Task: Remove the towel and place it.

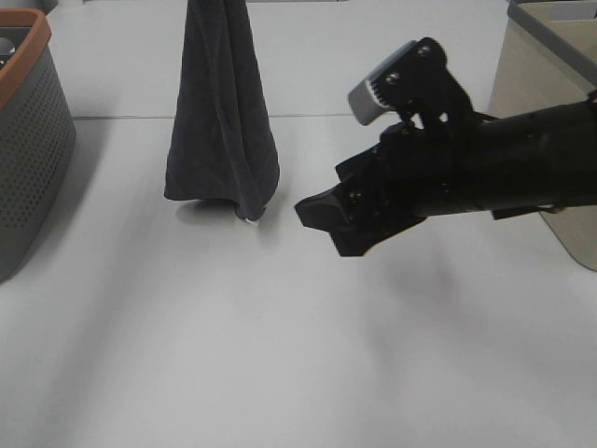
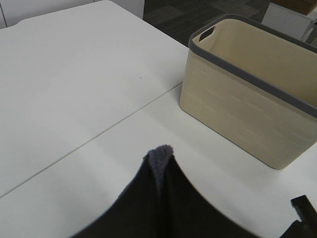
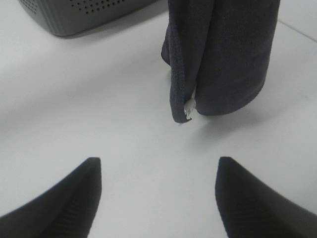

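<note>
While the left pincer [image 2: 159, 166] is clamping the towel [image 1: 222, 121] up top, it's dangling beside the grey basket [image 1: 28, 140], hem nearing the tabletop [image 1: 280, 355]. Right pincer [image 3: 157, 171] is hovering farther from that basket, fingers spread apart.

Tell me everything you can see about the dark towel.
The towel is dark charcoal terry, hanging in long vertical folds that flare toward the bottom. A small white tag sits at its lowest corner, which hangs at or just above the white table; contact is unclear. Its top is pinched in the left pincer. The open right pincer faces it without touching.
</note>
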